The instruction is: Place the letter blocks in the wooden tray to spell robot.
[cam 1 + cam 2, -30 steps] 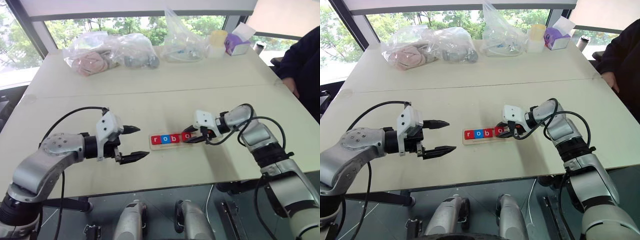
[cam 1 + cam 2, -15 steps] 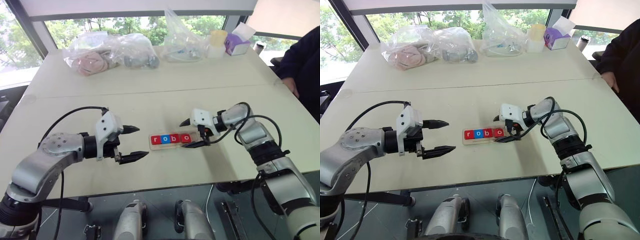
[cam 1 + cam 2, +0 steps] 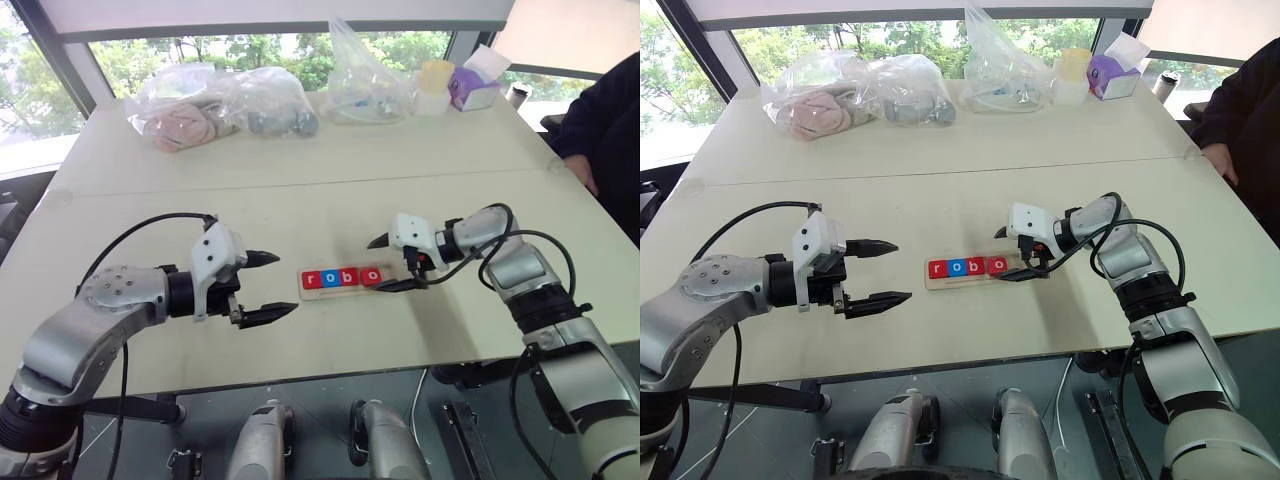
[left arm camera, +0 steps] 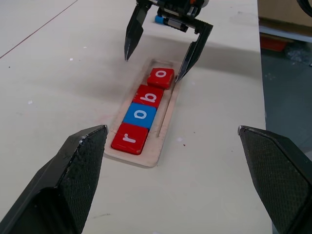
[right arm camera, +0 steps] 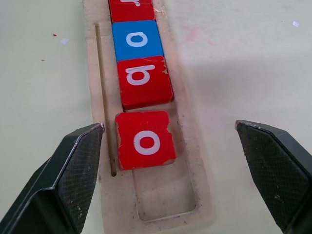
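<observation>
Wooden tray (image 5: 195,161): 1 | red blocks (image 5: 145,140): 3 | blue (image 5: 136,40): 1

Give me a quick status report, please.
Both grippers, left gripper and right gripper, open, empty. Wooden tray holds r-o-b-o; end slot vacant. Nothing obstructing.

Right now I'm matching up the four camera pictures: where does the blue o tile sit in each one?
Left eye view: blue o tile, second in the wooden tray, mid-table.
Right eye view: second tile from the left.
Left wrist view: just beyond the r tile.
Right wrist view: near the upper edge.
Shared landmark: the red b tile touching it.
</observation>
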Available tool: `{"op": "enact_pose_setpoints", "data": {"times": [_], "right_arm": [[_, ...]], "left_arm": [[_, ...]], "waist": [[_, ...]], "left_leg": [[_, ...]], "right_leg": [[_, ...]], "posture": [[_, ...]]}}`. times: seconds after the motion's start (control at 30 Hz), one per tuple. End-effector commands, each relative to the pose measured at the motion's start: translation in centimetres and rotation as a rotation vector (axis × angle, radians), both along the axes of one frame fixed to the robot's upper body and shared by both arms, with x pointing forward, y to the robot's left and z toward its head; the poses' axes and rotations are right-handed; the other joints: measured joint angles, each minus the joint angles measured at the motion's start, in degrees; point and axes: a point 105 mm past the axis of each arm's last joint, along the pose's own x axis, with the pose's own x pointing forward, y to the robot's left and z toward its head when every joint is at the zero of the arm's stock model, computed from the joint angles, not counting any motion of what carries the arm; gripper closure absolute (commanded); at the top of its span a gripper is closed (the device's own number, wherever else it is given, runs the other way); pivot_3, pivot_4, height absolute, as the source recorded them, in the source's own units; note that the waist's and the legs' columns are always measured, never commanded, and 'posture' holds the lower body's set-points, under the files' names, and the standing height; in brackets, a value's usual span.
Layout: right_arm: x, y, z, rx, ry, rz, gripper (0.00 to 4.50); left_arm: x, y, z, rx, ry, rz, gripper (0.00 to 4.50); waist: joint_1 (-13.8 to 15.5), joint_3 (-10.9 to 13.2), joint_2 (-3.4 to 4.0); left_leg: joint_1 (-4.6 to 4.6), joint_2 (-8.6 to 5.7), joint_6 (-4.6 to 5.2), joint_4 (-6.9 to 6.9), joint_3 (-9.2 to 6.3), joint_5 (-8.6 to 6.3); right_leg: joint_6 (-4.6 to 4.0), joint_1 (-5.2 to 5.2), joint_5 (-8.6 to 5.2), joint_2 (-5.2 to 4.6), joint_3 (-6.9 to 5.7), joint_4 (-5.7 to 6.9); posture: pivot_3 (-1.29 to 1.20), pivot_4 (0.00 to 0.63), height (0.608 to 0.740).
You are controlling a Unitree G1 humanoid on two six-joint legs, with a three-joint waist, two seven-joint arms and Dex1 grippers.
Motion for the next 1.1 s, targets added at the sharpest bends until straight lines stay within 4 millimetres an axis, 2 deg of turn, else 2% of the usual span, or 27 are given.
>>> {"op": "enact_pose_setpoints", "data": {"times": [0.03, 0.27, 0.47, 0.53, 0.67, 0.87, 1.1], "right_arm": [[0.8, 0.1, 1.2, 0.013, -0.057, -0.01, 0.05], [1.2, 0.5, 1.5, 0.025, -0.079, -0.008, 0.05], [0.3, 0.4, 2.2, 0.035, -0.057, 0.013, 0.05], [0.0, 0.2, 2.6, 0.042, -0.05, 0.011, 0.05], [0.6, -1.1, 3.3, 0.037, -0.095, -0.05, 0.05], [1.6, -2.5, 2.7, 0.005, -0.135, -0.115, 0.05], [2.1, -2.5, 1.8, -0.01, -0.151, -0.126, 0.05]], "left_arm": [[-0.2, -0.1, 1.1, -0.008, -0.048, -0.013, 0.0], [-0.3, -0.3, 1.1, -0.011, -0.047, -0.017, 0.0], [-0.3, -0.4, 1.1, -0.014, -0.044, -0.022, 0.0], [-0.3, -0.4, 1.1, -0.013, -0.044, -0.023, 0.0], [-0.2, -0.5, 1.1, -0.015, -0.043, -0.027, 0.0], [-0.1, -0.6, 1.1, -0.015, -0.045, -0.038, 0.0], [-0.1, -0.6, 1.1, -0.014, -0.047, -0.038, 0.0]], "waist": [[0.0, 0.0, 0.0], [-0.1, 0.0, 0.0], [0.0, 0.0, 0.0], [0.0, 0.0, 0.0], [0.1, 0.0, 0.0], [0.0, 0.0, 0.0], [-0.1, 0.0, 0.0]], "left_leg": [[0.0, 0.0, 0.0, 0.0, 0.0, 0.0], [0.0, 0.01, -0.02, 0.0, -0.01, 0.01], [0.0, 0.01, -0.03, 0.0, -0.01, 0.02], [0.0, 0.01, -0.03, 0.0, -0.01, 0.02], [0.0, 0.01, -0.03, 0.0, -0.01, 0.02], [0.01, 0.01, -0.04, 0.0, -0.01, 0.03], [0.01, 0.01, -0.04, 0.0, -0.01, 0.03]], "right_leg": [[0.0, 0.0, 0.0, 0.0, 0.0, 0.0], [0.01, -0.01, 0.0, 0.02, 0.0, 0.02], [0.0, 0.0, 0.0, 0.02, 0.0, 0.02], [0.0, 0.0, 0.0, 0.02, 0.0, 0.02], [0.0, 0.0, 0.0, 0.02, 0.0, 0.02], [0.0, -0.01, 0.0, 0.02, 0.0, 0.03], [0.0, -0.01, 0.01, 0.03, 0.0, 0.03]], "posture": [[0.0, 0.15, 0.725], [0.0, 0.15, 0.725], [0.0, 0.15, 0.725], [0.0, 0.15, 0.725], [0.0, 0.15, 0.725], [0.0, 0.15, 0.725], [0.0, 0.15, 0.725]]}}
